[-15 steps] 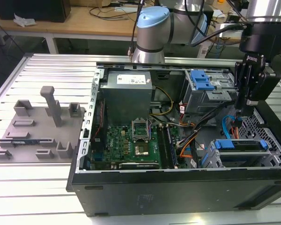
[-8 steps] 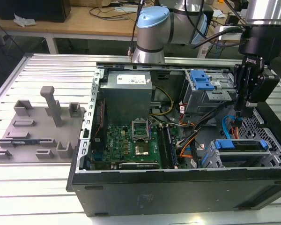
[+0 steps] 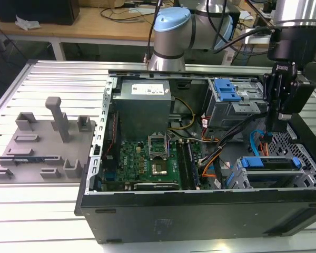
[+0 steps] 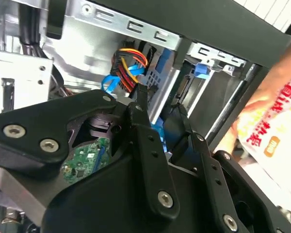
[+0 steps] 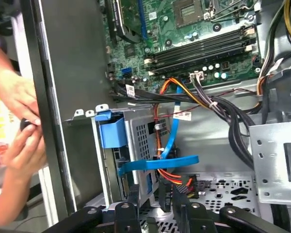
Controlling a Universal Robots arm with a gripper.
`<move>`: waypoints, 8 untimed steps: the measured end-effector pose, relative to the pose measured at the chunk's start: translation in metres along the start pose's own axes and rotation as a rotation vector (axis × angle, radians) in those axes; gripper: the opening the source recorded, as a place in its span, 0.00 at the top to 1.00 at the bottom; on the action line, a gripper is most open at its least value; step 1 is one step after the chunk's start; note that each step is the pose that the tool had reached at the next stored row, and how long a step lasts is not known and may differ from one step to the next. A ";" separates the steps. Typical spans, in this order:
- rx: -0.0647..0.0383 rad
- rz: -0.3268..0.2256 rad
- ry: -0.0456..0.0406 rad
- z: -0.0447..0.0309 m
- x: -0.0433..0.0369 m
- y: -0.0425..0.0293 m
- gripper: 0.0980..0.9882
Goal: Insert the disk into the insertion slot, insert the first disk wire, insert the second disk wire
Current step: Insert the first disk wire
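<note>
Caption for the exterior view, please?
The gripper hangs inside the open computer case, beside the insertion slot holding the disk.

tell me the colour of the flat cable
The flat cable is blue, clearest in the first wrist view.

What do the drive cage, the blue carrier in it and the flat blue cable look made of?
The insertion slot looks like bare grey sheet metal: dull sheen, punched holes. The disk's blue carrier seems moulded plastic, smooth and evenly coloured. The flat blue cable is probably plastic-sheathed; it bends freely.
</note>
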State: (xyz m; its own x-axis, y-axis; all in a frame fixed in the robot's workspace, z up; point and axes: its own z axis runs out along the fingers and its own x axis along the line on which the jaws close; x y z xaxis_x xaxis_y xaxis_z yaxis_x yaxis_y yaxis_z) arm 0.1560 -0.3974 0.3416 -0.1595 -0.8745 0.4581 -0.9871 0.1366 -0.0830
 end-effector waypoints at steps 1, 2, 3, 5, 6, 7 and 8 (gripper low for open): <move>0.000 0.000 0.0023 -0.0007 -0.0034 0.0007 0.66; 0.001 0.000 0.0038 -0.0008 -0.0057 0.0011 0.66; 0.001 0.000 0.0069 -0.0003 -0.0078 0.0014 0.66; 0.003 0.000 0.0127 0.0007 -0.0085 0.0015 0.66; 0.004 0.001 0.0127 0.0009 -0.0084 0.0014 0.66; 0.005 0.001 0.0126 0.0011 -0.0080 0.0013 0.66; 0.006 0.002 0.0122 0.0016 -0.0073 0.0013 0.66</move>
State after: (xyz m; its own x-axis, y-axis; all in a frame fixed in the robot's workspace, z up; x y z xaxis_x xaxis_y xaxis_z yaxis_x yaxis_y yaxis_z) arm 0.1559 -0.3915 0.3368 -0.1615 -0.8685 0.4687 -0.9868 0.1355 -0.0889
